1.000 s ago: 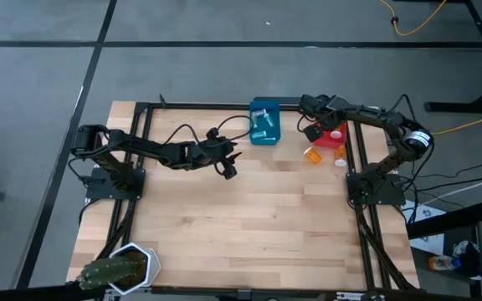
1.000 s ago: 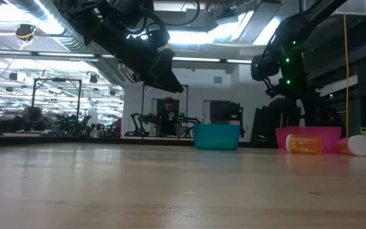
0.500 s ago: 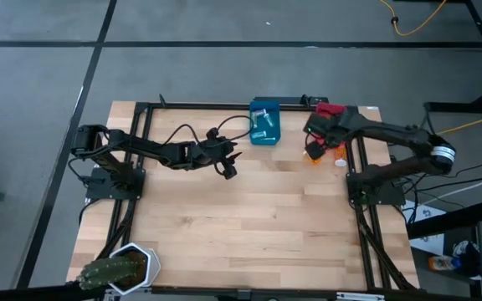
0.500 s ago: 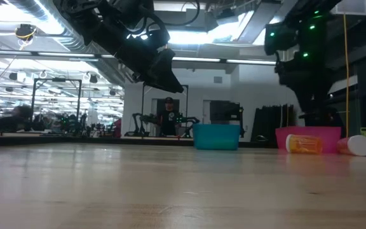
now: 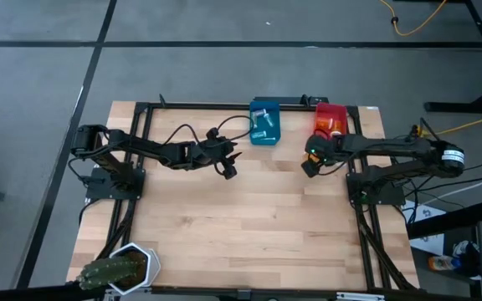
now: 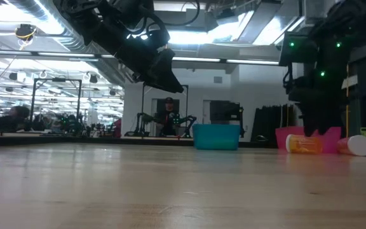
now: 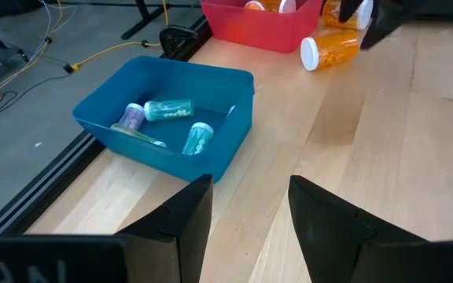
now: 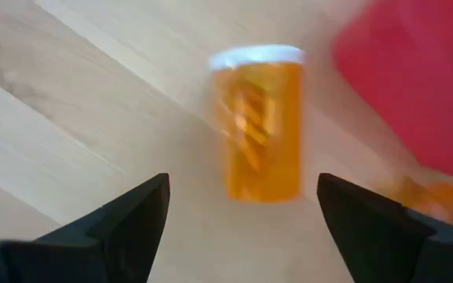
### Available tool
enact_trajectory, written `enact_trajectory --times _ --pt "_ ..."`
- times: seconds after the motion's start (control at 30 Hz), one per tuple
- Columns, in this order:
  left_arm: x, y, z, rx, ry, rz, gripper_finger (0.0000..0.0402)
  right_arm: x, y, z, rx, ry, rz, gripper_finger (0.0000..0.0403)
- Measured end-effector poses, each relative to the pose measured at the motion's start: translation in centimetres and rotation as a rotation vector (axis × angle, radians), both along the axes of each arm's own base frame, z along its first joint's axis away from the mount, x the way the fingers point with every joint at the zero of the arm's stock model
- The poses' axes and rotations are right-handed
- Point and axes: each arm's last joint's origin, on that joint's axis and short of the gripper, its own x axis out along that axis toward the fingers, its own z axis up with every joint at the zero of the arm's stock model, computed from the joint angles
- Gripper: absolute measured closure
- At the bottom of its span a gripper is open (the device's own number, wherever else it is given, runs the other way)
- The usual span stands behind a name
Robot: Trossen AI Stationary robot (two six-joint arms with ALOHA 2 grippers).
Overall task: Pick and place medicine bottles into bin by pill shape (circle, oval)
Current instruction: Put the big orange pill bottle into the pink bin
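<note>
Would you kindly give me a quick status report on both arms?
Right tool open above an orange bottle lying by the red bin. Left tool open, empty, near the blue bin. Nothing in the way.

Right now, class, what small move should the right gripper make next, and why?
Probably lower straight down and close. The right gripper hangs with its fingers spread wide on either side of an orange bottle lying on the table beside the red bin, not yet gripped.

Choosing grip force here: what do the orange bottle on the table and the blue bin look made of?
Orange bottle: likely translucent plastic, since pills show through it; its cap is opaque white. Blue bin: probably moulded plastic with a smooth, even, slightly glossy wall.
</note>
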Motion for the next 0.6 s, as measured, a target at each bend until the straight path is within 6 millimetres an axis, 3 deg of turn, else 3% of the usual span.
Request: enact_trajectory --times 0.3,0.6 --pt "0.0 0.0 0.0 0.0 0.0 0.0 0.0239 -0.3 -0.4 -2.7 -0.058 -0.004 0.046 0.0079" --pt "0.0 0.0 0.0 0.0 0.0 0.0 0.0239 -0.2 -0.5 -3.0 -0.104 -0.025 0.031 0.0112"
